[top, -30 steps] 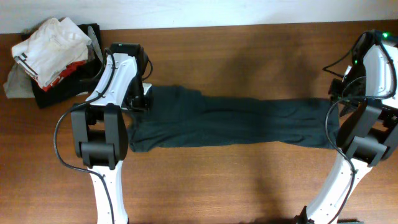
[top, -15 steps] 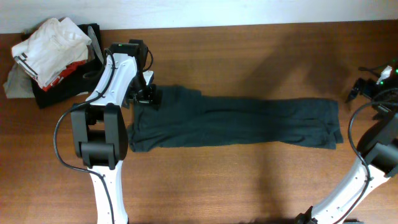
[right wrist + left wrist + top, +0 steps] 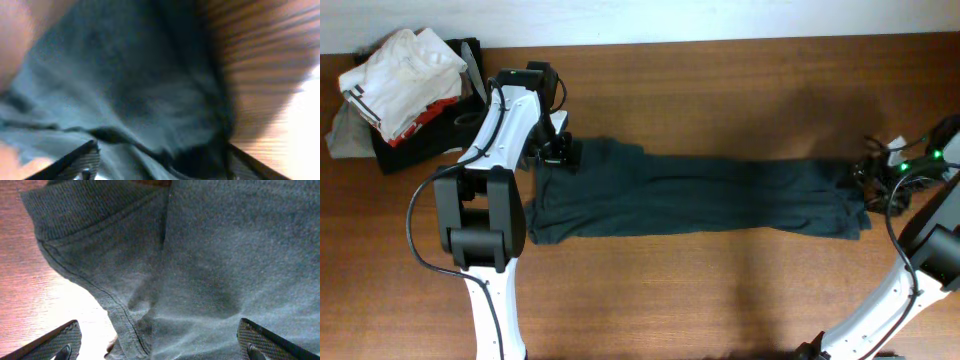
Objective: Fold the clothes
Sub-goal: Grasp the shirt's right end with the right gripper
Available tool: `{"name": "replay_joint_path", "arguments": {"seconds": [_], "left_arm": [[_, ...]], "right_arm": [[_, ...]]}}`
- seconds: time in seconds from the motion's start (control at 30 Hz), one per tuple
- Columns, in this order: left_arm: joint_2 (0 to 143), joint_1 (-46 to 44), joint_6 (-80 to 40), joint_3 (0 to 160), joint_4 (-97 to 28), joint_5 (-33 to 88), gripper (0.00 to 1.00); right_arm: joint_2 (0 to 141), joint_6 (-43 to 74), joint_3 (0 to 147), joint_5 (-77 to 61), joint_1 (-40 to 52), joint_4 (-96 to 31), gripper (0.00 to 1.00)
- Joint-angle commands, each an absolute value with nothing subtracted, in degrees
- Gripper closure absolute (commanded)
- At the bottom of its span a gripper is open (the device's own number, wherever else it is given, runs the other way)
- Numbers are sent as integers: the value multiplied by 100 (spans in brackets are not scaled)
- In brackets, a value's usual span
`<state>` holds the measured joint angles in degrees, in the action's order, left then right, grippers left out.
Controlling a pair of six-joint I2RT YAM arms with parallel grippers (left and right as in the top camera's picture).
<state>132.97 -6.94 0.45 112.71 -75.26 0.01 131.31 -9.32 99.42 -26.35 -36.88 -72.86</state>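
Note:
The clothes (image 3: 700, 195) are one dark charcoal garment stretched in a long band across the wooden table, from left to right. No lettering shows. My left gripper (image 3: 563, 152) hovers over the band's upper left corner, open. In the left wrist view (image 3: 160, 345) its fingers (image 3: 55, 342) stand wide apart over a ribbed, stitched hem (image 3: 120, 315). My right gripper (image 3: 876, 172) is low at the band's right end. In the blurred right wrist view (image 3: 162, 162) its jaws stand apart around a raised fold of the fabric (image 3: 150, 100).
A heap of other garments (image 3: 405, 85), white, red and black, lies at the back left corner beside the left arm. Bare wooden table (image 3: 720, 290) runs in front of and behind the band. The right arm's base stands at the front right.
My left gripper opened and let go of the shirt's upper left corner. The right arm moved a little to the right, then came back low onto the band's right end.

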Motion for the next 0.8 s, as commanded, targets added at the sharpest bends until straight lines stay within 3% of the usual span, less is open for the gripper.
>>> {"name": "replay_joint_path", "arguments": {"seconds": [0.0,0.03,0.17,0.23,0.53,0.77], "left_arm": [[13133,-674,69,11308,-7481,69,1],[13133,-674,69,11308,-7483,69,1],[13133,-674,69,11308,-7384,71,1],[13133,-674,69,11308,-7371,71,1],[13133,-676,67,11308,-7373,71,1],[13133,-676,69,11308,-7393,71,1]], "right_arm": [[13441,-1004,9459,-3087,-3247,-7177,29],[13441,-1000,9397,-3087,-3114,-7146,32],[13441,-336,9373,-3085,-2893,-6875,64],[13439,-134,9373,-3081,-2884,-6849,94],[13240,-576,9376,-3430,-2877,-7019,96],[11970,-451,9376,-3037,-2888,-7126,96]]}}
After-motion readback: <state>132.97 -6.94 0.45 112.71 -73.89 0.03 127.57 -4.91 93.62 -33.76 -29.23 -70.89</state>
